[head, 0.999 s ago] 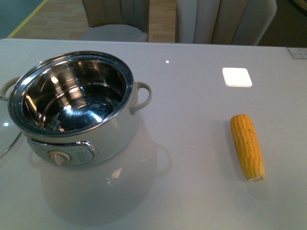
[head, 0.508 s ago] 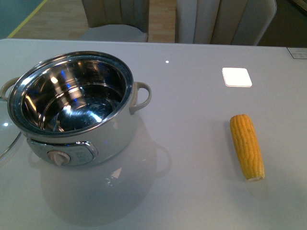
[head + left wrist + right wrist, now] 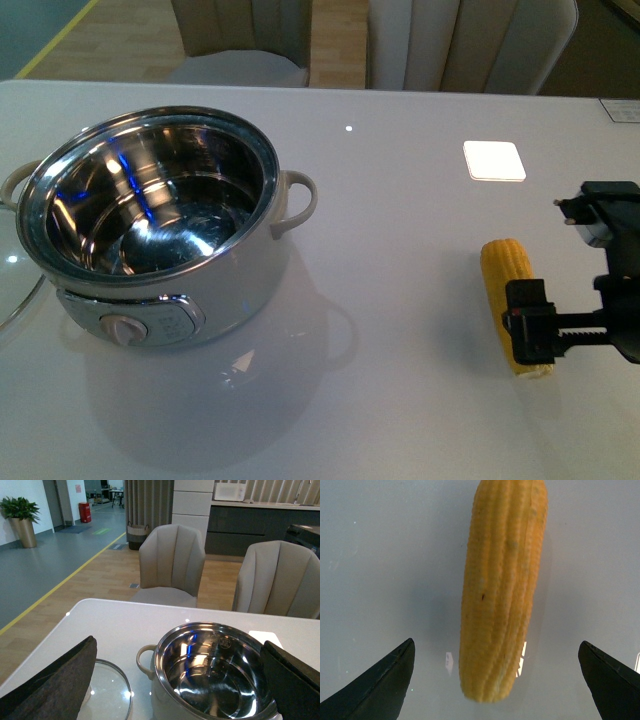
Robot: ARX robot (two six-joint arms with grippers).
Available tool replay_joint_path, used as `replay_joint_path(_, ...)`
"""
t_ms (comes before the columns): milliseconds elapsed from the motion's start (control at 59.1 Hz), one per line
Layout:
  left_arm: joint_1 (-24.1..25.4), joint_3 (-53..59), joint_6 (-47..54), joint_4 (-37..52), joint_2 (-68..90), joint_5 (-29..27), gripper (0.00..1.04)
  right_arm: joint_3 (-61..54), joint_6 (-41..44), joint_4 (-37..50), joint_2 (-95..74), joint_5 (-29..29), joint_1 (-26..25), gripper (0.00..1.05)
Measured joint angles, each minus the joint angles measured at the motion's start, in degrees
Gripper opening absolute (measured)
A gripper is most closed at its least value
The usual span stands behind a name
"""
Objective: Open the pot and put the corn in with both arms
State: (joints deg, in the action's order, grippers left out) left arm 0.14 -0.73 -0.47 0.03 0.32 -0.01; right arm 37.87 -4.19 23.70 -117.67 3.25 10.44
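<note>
The pot (image 3: 150,220) stands open at the table's left, its steel inside bare. The glass lid (image 3: 15,290) lies flat on the table to its left. The corn (image 3: 505,275) lies on the table at the right, pointing away from me. My right gripper (image 3: 585,328) reaches in from the right, open, over the corn's near end. In the right wrist view the corn (image 3: 502,590) lies between the spread fingertips (image 3: 385,680) of the right gripper (image 3: 495,680), untouched. My left gripper (image 3: 175,690) is open and empty, above and on my side of the pot (image 3: 215,675) and lid (image 3: 107,690); it is out of the front view.
A white square patch (image 3: 494,160) is on the table beyond the corn. Beige chairs (image 3: 240,40) stand behind the table's far edge. The pot's cream handle (image 3: 295,200) sticks out toward the corn.
My right arm has come into the front view from the right and now hangs over the corn's near end. The pot, lid and corn have not moved.
</note>
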Motion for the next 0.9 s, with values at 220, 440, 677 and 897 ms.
replay_joint_path(220, 0.0, 0.0, 0.0, 0.0, 0.0, 0.0, 0.98, 5.27, 1.25, 0.94, -7.5, 1.07, -1.09, 0.96)
replay_joint_path(440, 0.0, 0.0, 0.0, 0.0, 0.0, 0.0, 0.98, 8.0, 1.81, 0.33, -11.8, 0.96, -1.14, 0.73)
replay_joint_path(677, 0.0, 0.0, 0.0, 0.0, 0.0, 0.0, 0.98, 8.41, 2.4, 0.02, -12.92, 0.98, -0.96, 0.41)
replay_joint_path(897, 0.0, 0.0, 0.0, 0.0, 0.0, -0.02, 0.98, 5.51, 2.54, 0.79, -9.92, -0.2, -0.68, 0.27)
